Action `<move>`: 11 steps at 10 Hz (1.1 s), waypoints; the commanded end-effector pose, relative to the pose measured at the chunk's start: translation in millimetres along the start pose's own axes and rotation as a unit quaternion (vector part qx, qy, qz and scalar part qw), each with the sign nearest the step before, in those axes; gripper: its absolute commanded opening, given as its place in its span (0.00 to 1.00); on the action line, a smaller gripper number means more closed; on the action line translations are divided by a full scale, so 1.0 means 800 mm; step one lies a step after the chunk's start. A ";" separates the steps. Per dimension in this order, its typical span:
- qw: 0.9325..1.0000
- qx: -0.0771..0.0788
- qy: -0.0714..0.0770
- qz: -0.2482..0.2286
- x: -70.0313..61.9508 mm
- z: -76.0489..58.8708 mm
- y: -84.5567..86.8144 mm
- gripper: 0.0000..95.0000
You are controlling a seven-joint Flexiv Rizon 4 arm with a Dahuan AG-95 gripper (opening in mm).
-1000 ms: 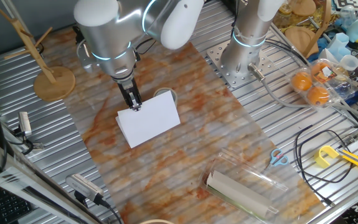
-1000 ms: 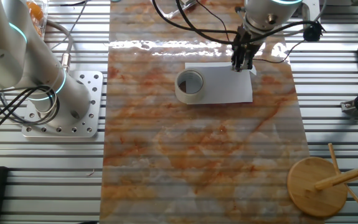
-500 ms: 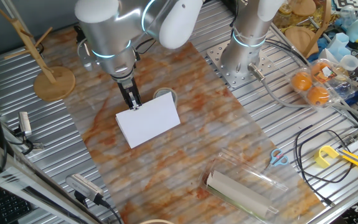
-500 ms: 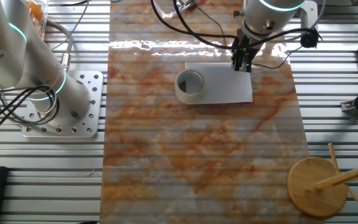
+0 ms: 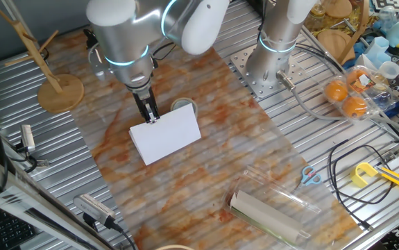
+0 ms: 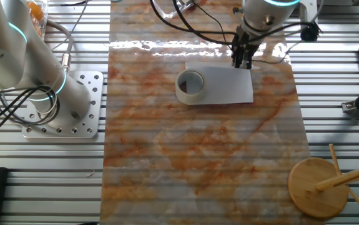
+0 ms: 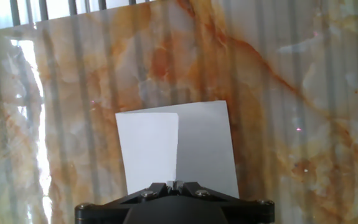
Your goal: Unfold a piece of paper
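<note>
Because the marbled mat [image 5: 206, 149] gives a flat base, the piece of paper [image 5: 166, 135] stands folded like a tent near its middle, beside the tape roll [image 6: 190, 85]. At the sheet's top the gripper [image 5: 150, 118] is pinched shut on the fold, presumably so the sheet can be unfolded.

arm: reaching down | claw [image 5: 150, 117]: vertical, fingers pressed together
</note>
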State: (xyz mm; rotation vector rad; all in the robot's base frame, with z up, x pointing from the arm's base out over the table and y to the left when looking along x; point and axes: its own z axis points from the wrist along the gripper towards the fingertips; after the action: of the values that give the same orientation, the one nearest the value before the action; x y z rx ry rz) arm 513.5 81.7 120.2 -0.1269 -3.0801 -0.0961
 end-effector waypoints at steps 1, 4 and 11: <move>1.000 0.010 -0.002 0.001 0.003 0.003 0.009 0.00; 1.000 0.023 -0.007 0.000 0.008 0.010 0.024 0.00; 1.000 0.026 -0.009 0.011 0.005 0.004 0.050 0.00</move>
State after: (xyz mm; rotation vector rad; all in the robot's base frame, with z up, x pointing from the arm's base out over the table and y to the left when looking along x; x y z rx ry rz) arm 514.8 125.2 118.1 -0.1576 -3.0929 -0.0130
